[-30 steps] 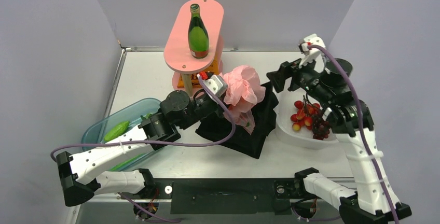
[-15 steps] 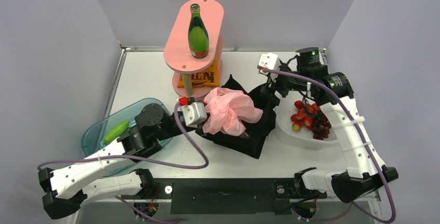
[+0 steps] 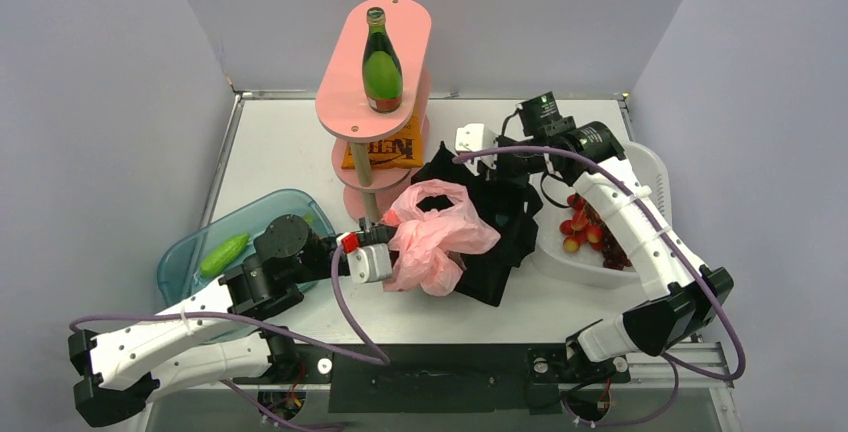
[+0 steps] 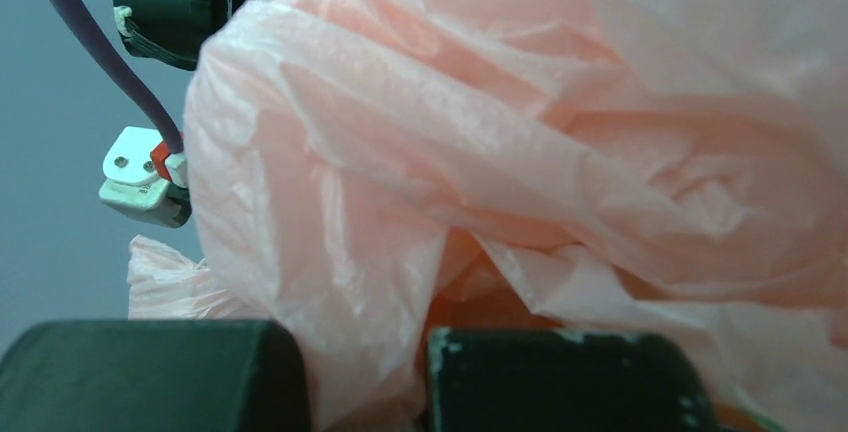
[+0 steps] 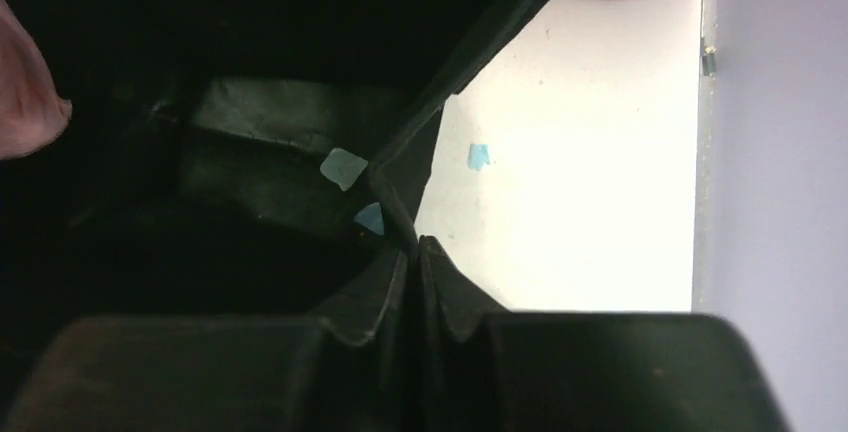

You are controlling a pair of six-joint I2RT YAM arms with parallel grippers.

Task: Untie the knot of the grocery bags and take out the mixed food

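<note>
Held high, left claw (image 3: 388,262) pinches pink bag (image 3: 440,237).

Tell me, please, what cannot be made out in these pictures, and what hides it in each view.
- Contents of the pink bag: left wrist view, crumpled plastic fills the frame; only an orange hint shows.
- Inside of the black tote: right wrist view, too dark.
- Left gripper fingertips: top view, buried in the pink bag.
- Orange snack packet: top view, its far part under the pink top shelf.
</note>
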